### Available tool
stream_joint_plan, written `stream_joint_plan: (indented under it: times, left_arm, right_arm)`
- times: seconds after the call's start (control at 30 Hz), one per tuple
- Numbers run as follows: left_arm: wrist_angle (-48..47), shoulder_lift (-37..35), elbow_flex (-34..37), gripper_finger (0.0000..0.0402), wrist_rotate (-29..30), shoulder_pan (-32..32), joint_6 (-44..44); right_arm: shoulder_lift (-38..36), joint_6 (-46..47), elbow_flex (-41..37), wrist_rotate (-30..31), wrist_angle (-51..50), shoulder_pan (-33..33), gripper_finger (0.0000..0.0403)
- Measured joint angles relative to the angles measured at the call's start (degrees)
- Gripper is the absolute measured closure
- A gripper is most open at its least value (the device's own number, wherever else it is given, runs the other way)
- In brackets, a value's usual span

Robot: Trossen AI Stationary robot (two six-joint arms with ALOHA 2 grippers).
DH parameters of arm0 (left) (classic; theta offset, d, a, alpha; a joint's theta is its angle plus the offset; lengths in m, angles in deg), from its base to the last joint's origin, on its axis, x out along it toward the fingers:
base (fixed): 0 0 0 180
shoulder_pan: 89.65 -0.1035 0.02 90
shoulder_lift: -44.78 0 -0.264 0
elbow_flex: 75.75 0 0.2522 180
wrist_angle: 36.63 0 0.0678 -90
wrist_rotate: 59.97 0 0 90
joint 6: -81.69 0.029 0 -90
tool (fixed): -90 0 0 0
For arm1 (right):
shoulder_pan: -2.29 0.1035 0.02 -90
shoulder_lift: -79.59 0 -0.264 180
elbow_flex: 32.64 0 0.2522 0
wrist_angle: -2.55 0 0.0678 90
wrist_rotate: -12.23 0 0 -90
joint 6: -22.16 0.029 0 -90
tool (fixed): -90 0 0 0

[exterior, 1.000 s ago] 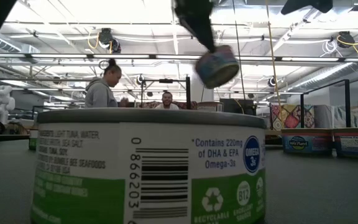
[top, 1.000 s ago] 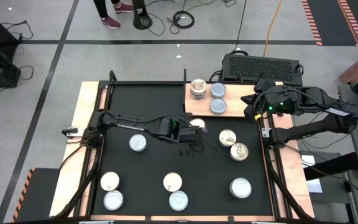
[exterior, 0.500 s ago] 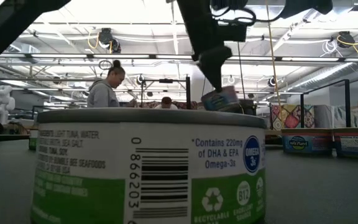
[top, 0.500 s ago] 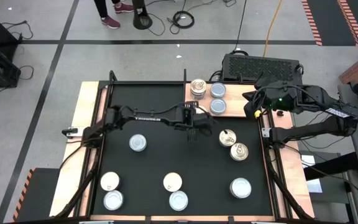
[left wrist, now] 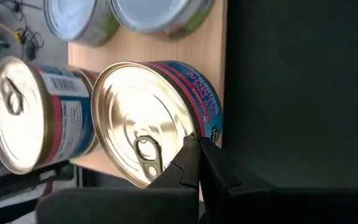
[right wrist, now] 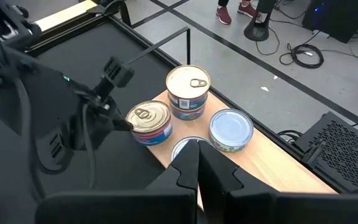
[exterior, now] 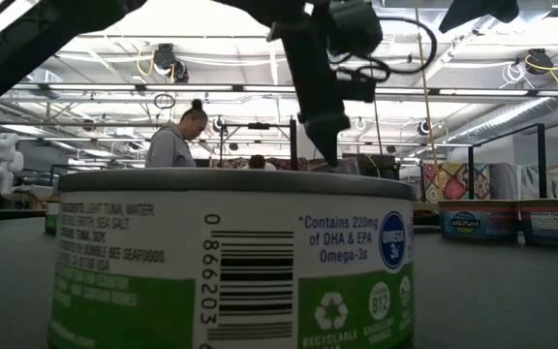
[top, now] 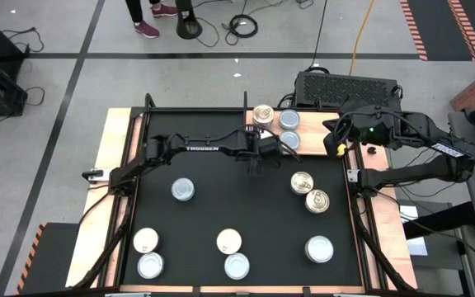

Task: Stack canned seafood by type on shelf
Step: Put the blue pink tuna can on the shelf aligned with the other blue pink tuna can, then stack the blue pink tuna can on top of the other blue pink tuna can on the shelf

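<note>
Left hand (top: 264, 149) closed, arm stretched across table; right hand (top: 333, 132) closed, raised at right edge.

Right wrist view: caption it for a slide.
Left gripper sets a gold-topped can on the shelf beside a two-can stack.

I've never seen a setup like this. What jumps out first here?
The left gripper reaches across the black table, shut on a gold-topped can at the edge of the wooden shelf. Beside it stands a two-can stack. In the low view, a green-labelled tuna can fills the foreground.
</note>
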Motion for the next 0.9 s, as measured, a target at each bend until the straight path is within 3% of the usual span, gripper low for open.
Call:
stream_joint_plan:
  times: [0.53, 0.9]
  left_arm:
    - [0.71, 1.52, 0.02, 0.0400, 0.96, -0.06, 6.03]
    - [0.81, 1.52, 0.02, 0.0353, 4.35, 0.40, 6.10]
  right_arm:
    - [0.00, -0.26, 0.00, -0.14, 0.04, -0.48, 0.0403]
    - [0.00, -0.19, 0.00, -0.44, 0.02, -0.46, 0.0403]
